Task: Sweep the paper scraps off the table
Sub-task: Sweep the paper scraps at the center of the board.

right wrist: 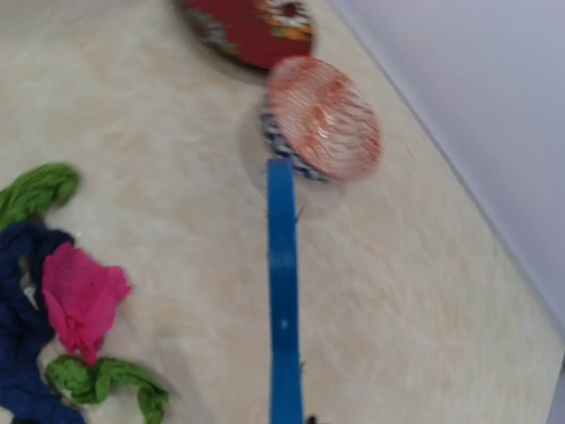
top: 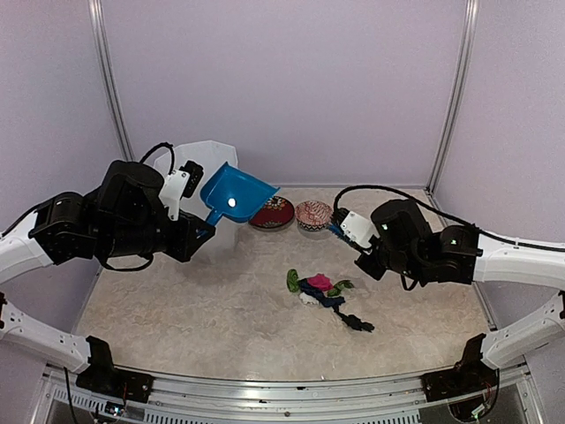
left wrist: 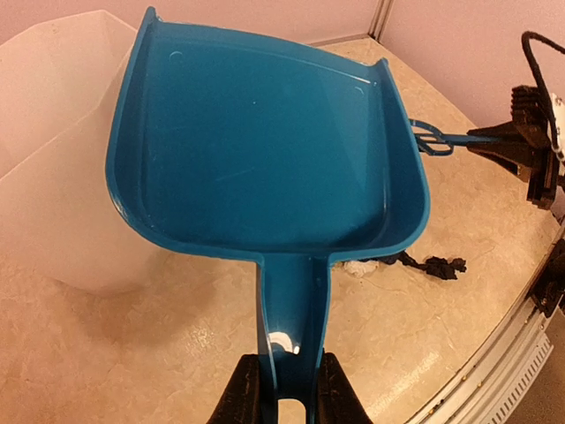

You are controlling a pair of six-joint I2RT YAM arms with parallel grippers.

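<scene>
the left gripper [left wrist: 290,393] has its jaws pinched on the handle of one blue dustpan [left wrist: 265,150], held off the table [top: 177,309] in front of one white bin [left wrist: 53,132]. the right gripper [top: 340,227] seems clamped on one blue brush [right wrist: 282,291], though its fingers are hidden at the wrist. two bowls stand beyond it, a red bowl [top: 272,213] and an orange-netted bowl [top: 313,215]. the paper scraps [top: 322,290], about six wads, lie bunched mid-table: two green, one each pink, navy, white and black.

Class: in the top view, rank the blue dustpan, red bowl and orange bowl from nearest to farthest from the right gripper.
1. Orange bowl, just left of the right gripper.
2. Red bowl, further left.
3. Blue dustpan, farthest left, raised in the left gripper.
</scene>
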